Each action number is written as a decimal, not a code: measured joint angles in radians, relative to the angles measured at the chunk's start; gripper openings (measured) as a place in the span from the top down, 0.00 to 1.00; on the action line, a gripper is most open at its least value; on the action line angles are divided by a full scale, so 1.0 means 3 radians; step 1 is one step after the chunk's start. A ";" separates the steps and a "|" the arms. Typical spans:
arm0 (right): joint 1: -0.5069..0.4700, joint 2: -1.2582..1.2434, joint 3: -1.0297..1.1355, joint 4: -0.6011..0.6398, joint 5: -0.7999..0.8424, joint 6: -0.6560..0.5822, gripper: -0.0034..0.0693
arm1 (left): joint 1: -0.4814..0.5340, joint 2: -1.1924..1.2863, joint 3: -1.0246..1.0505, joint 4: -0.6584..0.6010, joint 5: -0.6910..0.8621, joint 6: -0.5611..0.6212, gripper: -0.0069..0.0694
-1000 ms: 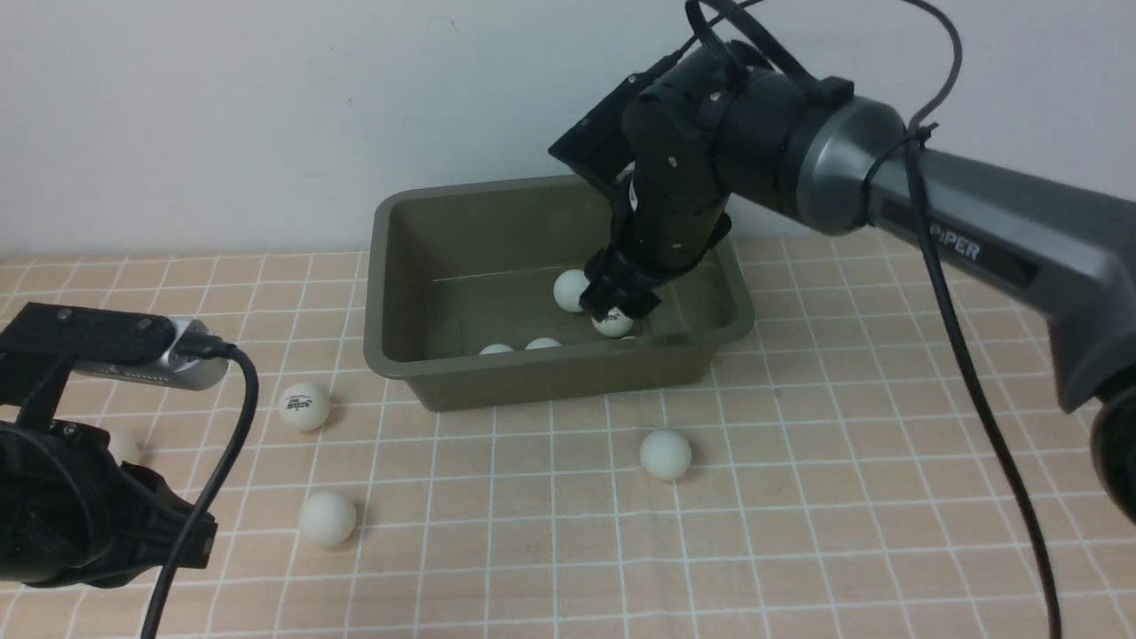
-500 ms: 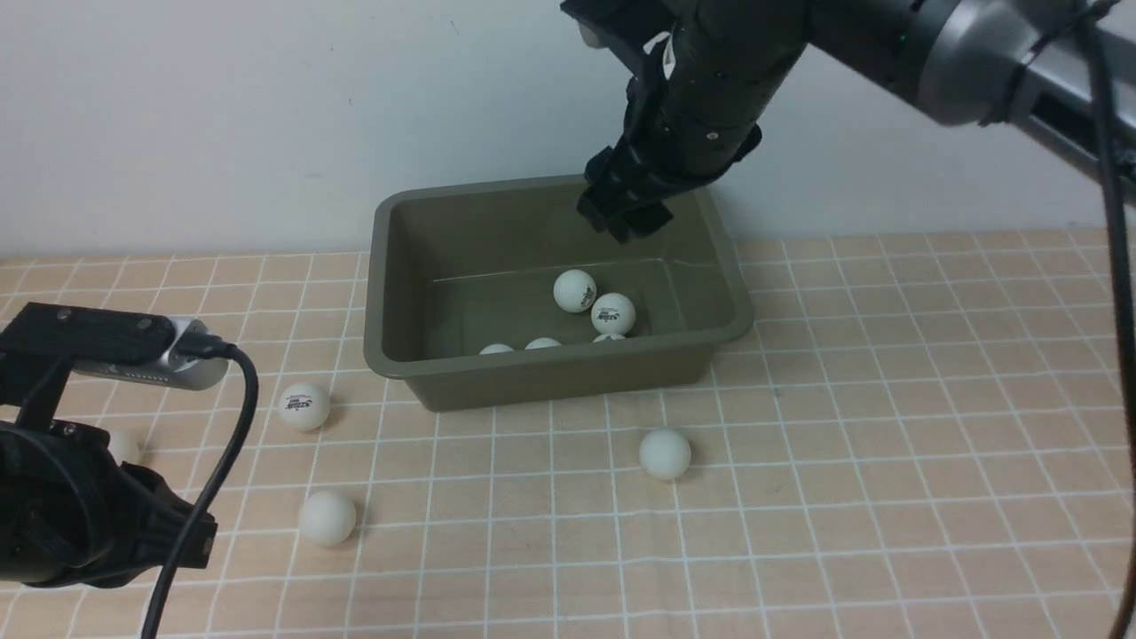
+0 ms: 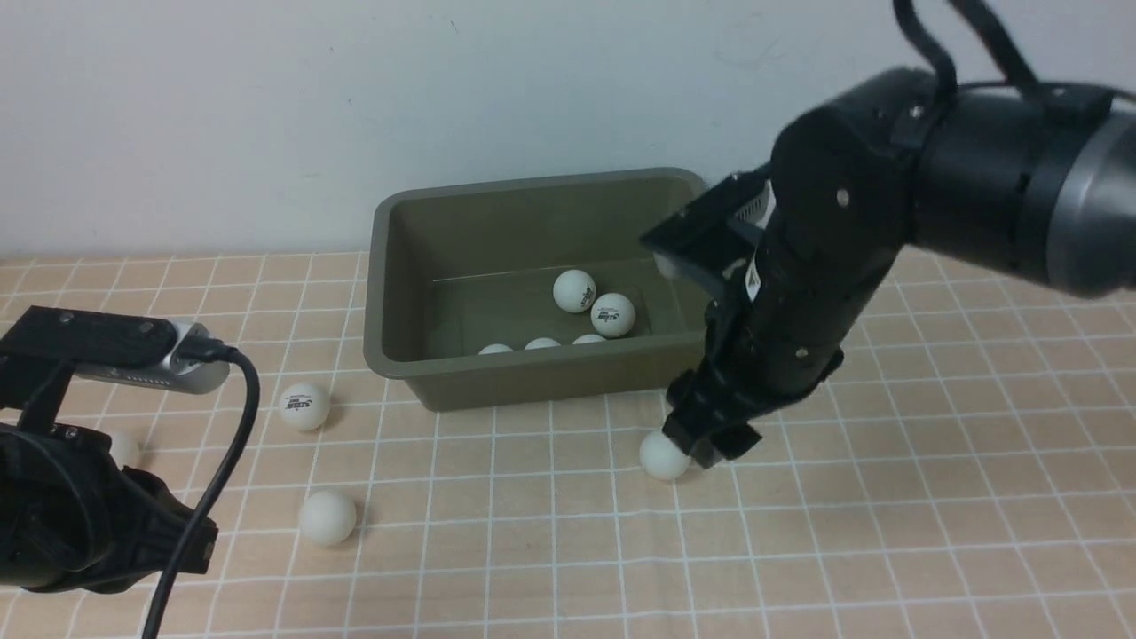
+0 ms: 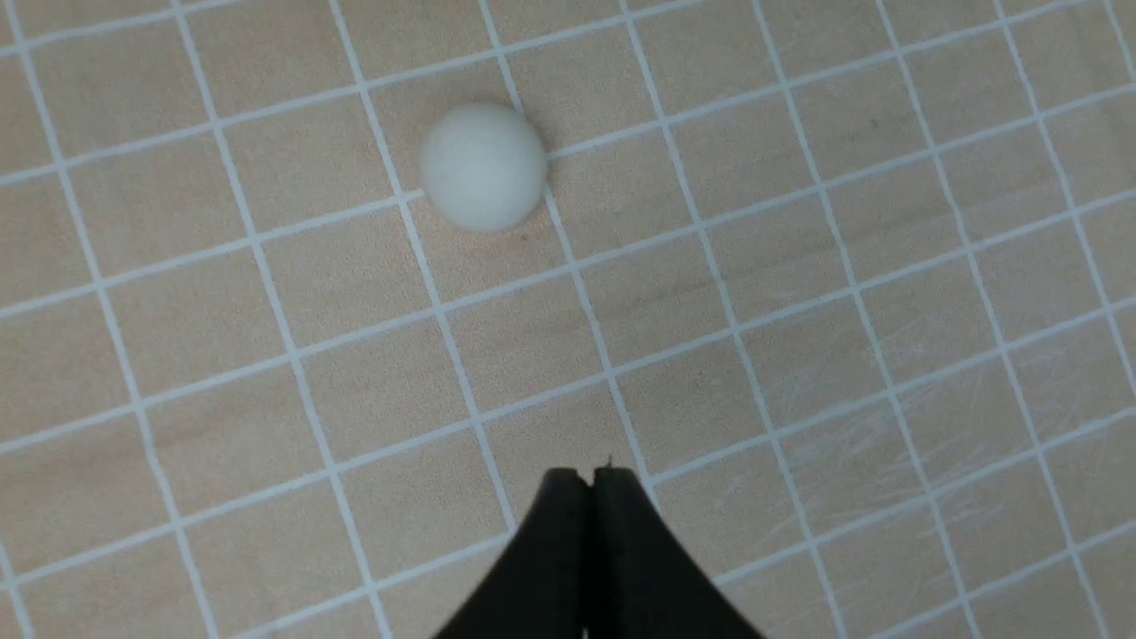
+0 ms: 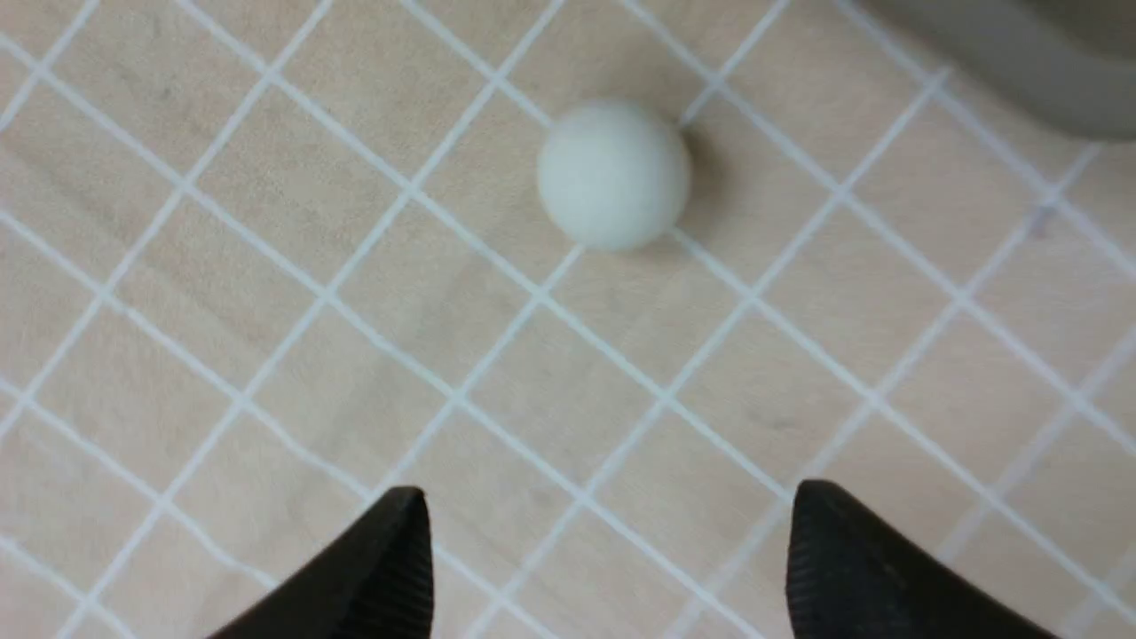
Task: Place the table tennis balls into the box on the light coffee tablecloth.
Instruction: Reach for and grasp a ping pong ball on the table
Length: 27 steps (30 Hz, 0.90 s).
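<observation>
Right claw (image 5: 608, 506): jaws wide, empty; small matte white ball (image 5: 614, 173) just ahead of its tips, on peach-beige gridded cloth (image 5: 266, 266). Left claw (image 4: 590, 479): pinched together, empty.

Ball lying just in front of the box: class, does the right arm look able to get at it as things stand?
Probably yes. The right end effector is open above and still short of the ball, with only bare cloth between them in the right wrist view.

The light coffee tablecloth (image 3: 887, 497) bears the box (image 3: 550, 377) beyond the right gripper's (image 3: 706, 441) parted jaws, a table tennis ball (image 3: 661, 457) just ahead of them, another ball (image 4: 484, 164) ahead of the left gripper's (image 4: 590, 484) closed jaws
</observation>
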 joint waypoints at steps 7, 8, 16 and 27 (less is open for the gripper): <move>0.0000 0.0116 0.0194 0.0000 -0.0688 0.0273 0.28 | 0.0000 0.0000 0.0000 0.0000 0.0010 0.0000 1.00; 0.0000 0.0148 0.0194 0.0000 -0.0759 0.0287 0.28 | 0.0000 0.0000 0.0000 0.0000 0.0010 0.0000 1.00; 0.0000 0.0389 0.0198 -0.0025 -0.0939 0.0302 0.28 | 0.0000 0.0000 0.0000 0.0000 0.0011 0.0000 1.00; 0.0000 0.0583 0.0198 -0.0110 -0.1166 0.0305 0.28 | 0.0000 0.0000 0.0000 0.0000 0.0014 0.0000 1.00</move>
